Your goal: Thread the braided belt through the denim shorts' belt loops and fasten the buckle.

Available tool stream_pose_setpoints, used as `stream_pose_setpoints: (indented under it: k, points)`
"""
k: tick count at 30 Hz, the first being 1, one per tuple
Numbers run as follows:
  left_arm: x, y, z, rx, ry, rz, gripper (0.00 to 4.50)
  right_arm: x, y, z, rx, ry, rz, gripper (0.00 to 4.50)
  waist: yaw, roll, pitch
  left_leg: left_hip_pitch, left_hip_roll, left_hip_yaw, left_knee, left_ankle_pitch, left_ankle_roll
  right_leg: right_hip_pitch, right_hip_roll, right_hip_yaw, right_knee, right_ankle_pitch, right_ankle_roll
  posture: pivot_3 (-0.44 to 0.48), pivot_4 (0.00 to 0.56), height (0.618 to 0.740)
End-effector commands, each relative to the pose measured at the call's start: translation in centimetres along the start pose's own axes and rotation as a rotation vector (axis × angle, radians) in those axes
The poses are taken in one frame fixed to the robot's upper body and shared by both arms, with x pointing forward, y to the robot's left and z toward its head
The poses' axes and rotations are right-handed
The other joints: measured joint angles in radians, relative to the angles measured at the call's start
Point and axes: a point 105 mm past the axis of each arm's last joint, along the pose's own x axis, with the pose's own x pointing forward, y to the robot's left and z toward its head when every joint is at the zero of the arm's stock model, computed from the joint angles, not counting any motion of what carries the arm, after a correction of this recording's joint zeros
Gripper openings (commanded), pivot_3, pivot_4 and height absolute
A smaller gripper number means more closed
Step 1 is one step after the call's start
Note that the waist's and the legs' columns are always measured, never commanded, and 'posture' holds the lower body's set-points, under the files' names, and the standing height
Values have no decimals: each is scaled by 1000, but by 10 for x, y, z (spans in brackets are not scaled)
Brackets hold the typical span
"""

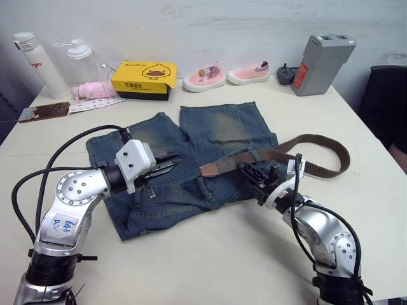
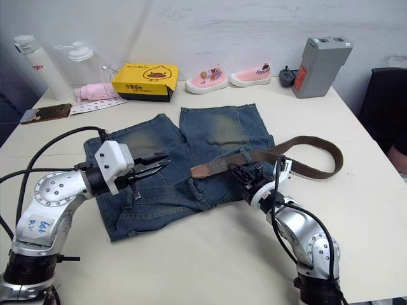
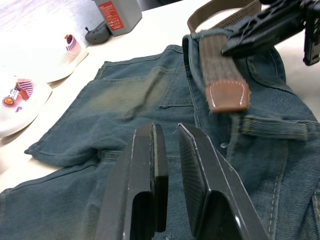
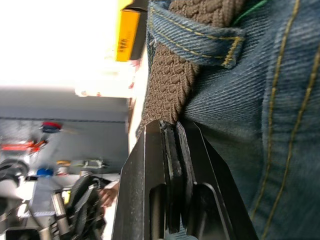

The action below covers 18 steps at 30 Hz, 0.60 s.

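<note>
The denim shorts (image 1: 191, 159) lie flat in the middle of the table, waistband towards me. Across the waistband lies the braided belt (image 1: 273, 154). It runs under a belt loop (image 4: 200, 42), and its leather tip (image 3: 227, 95) rests near the fly. The rest of the belt curves in a loop (image 1: 340, 155) off to the right. My right gripper (image 1: 249, 170) sits at the belt's near edge, fingers pressed together on the strap. Over the shorts' left half hovers my left gripper (image 1: 166, 165), its fingers (image 3: 150, 170) a narrow gap apart and holding nothing. The buckle is hidden.
Along the table's far edge stand two bottles (image 1: 38, 60), a pink cloth (image 1: 92, 91), a yellow box (image 1: 144, 77), two pink shoes (image 1: 205, 77) and a grey box (image 1: 323, 63). A phone (image 1: 44, 112) lies far left. A dark chair (image 1: 388, 101) stands at the right.
</note>
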Motion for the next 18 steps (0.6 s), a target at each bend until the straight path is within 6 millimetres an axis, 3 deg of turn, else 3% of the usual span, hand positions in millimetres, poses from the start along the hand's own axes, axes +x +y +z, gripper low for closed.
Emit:
stream_pose_setpoints:
  k: [1, 2, 5, 8, 13, 18]
  points:
    - [0, 2, 11, 48, -30, 11, 755, 5, -2, -8, -43, 37, -22, 111, 0, 0, 0, 0, 0, 0, 0, 0, 0, 0, 0, 0, 0, 0, 0, 0, 150, 618]
    - [0, 2, 11, 48, -30, 11, 755, 6, -4, -8, -47, 41, -29, 111, 0, 0, 0, 0, 0, 0, 0, 0, 0, 0, 0, 0, 0, 0, 0, 0, 150, 618]
    - [0, 2, 11, 48, -29, 11, 755, 10, -1, -5, -13, 17, -2, 910, 1, 0, 0, 0, 0, 0, 0, 0, 0, 0, 0, 0, 0, 0, 0, 0, 150, 618]
    - [0, 1, 11, 48, -28, 12, 755, 12, 5, 0, 14, -5, 30, 2112, 1, 0, 0, 0, 0, 0, 0, 0, 0, 0, 0, 0, 0, 0, 0, 0, 150, 618]
    - [1, 1, 11, 49, -29, 10, 755, 17, 16, 5, 34, -26, 74, 2112, 1, 0, 0, 0, 0, 0, 0, 0, 0, 0, 0, 0, 0, 0, 0, 0, 150, 618]
    - [1, 2, 11, 51, -28, 12, 755, 22, 12, 5, 38, -43, 62, 2112, 1, 0, 0, 0, 0, 0, 0, 0, 0, 0, 1, 0, 1, 0, 0, 0, 150, 618]
